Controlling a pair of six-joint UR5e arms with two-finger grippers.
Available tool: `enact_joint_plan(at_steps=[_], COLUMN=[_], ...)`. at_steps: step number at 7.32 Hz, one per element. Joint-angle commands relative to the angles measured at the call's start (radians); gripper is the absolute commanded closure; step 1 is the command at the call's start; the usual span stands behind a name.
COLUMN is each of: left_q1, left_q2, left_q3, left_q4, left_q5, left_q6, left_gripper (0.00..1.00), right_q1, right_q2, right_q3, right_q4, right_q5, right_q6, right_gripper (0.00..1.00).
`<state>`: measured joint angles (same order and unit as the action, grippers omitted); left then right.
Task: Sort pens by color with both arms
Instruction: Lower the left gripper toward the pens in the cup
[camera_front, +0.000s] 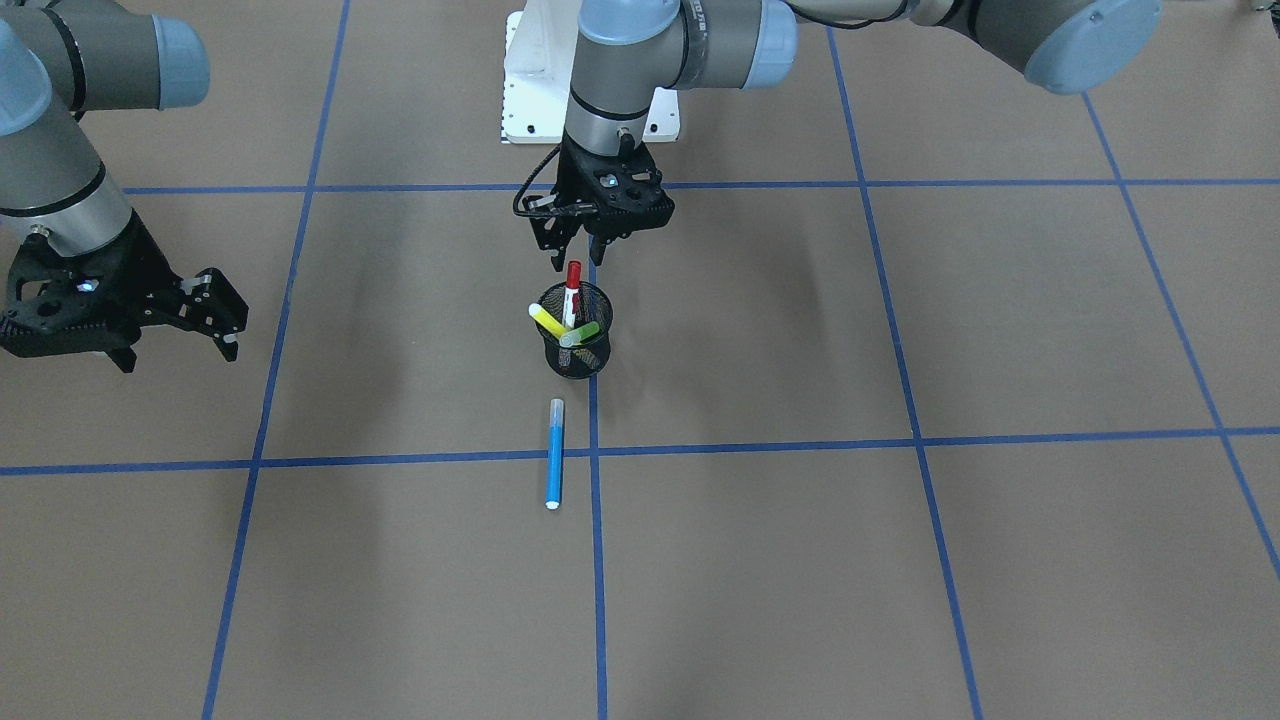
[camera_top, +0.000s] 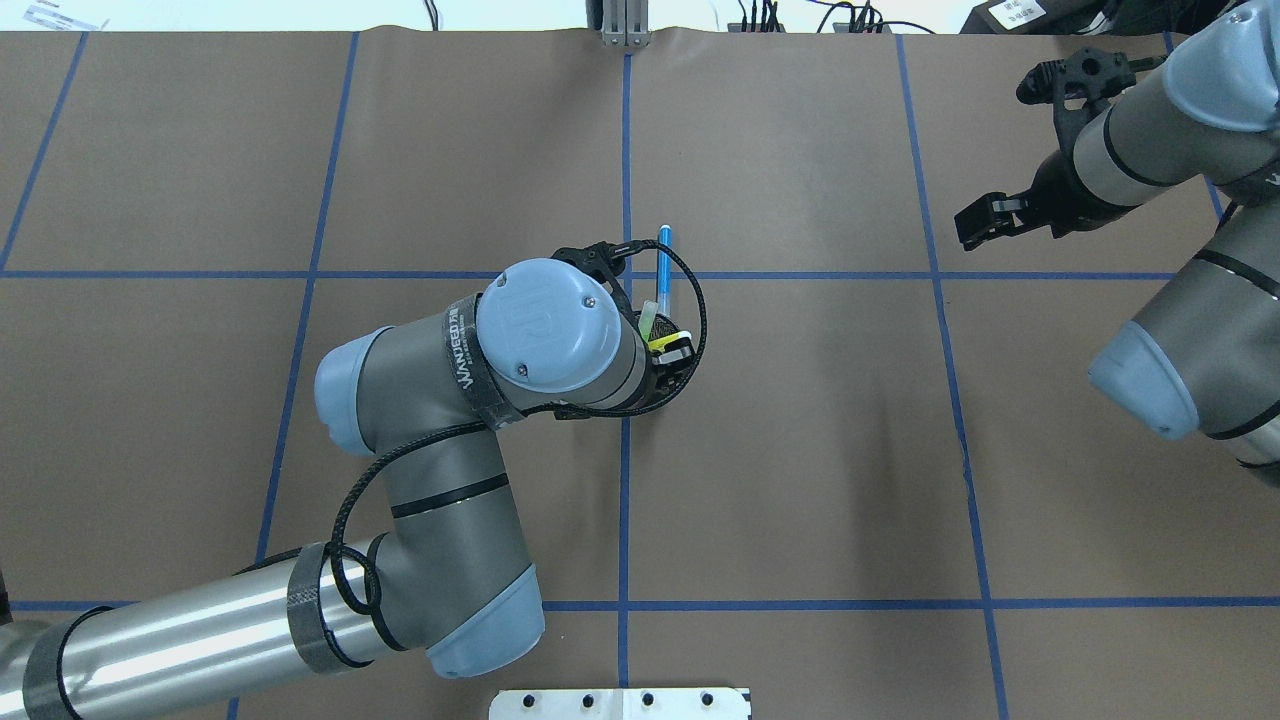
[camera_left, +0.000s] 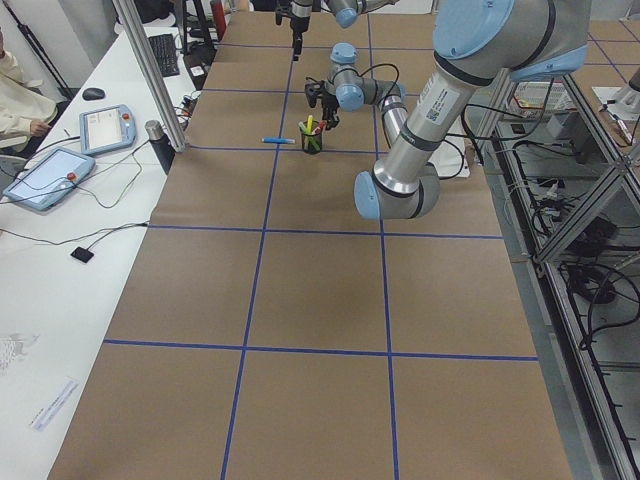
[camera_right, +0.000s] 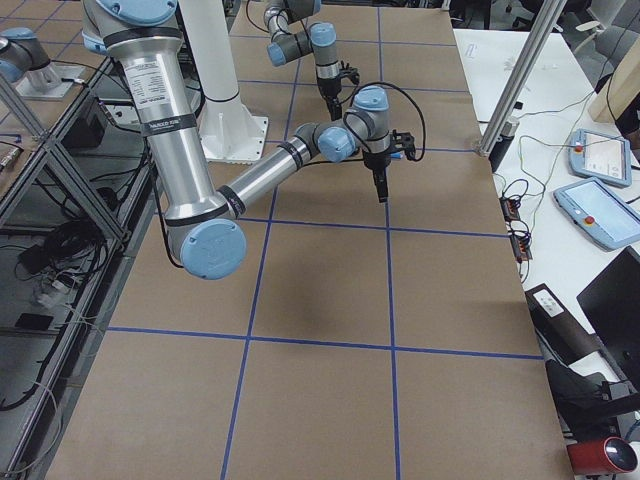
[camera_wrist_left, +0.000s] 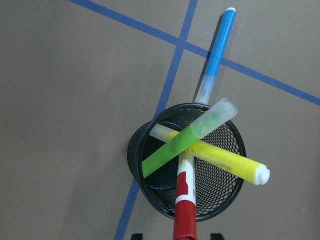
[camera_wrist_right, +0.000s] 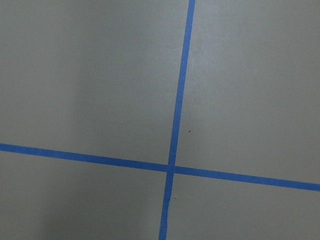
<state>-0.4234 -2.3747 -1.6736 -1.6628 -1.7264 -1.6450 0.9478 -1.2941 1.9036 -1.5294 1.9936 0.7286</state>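
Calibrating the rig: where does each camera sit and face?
Front-facing: opposite robot, looking down; left end effector, right end effector.
Overhead: behind robot, looking down; left arm, right arm.
Exterior left: table's left end; left arm nearest.
Exterior right: opposite end; right arm nearest.
Left wrist: down into cup; fingertips.
Right wrist: down on table; no body.
Front-facing and left wrist share blue pen.

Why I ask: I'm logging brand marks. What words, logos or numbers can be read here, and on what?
"WANDEED": on the strap around the left arm; the smaller characters after it are unreadable.
"UR" logo: raised on the joint cap beside the strap.
Print on the red pen: too blurred to read.
Sticker on the same arm, left view: too small to read.
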Motion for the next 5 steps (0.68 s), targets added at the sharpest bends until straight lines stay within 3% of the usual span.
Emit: enact_joint_plan(at_steps=[1, 5], left_q1=[0.0, 0.0], left_q2=[-0.001, -0.001], left_q3=[0.0, 0.0], left_q4=[0.0, 0.0], left_q5=[0.008, 0.021], left_q6=[-0.004, -0.006], left_gripper=[0.52, 0.62], right_q1=[0.0, 0.0], right_q2=[-0.002, -0.005], right_q3=[0.003, 0.006], right_q4=[0.0, 0.0], right_q5=[0.001, 0.001], right_q6=[0.0, 0.0], right_gripper=[0.0, 0.0])
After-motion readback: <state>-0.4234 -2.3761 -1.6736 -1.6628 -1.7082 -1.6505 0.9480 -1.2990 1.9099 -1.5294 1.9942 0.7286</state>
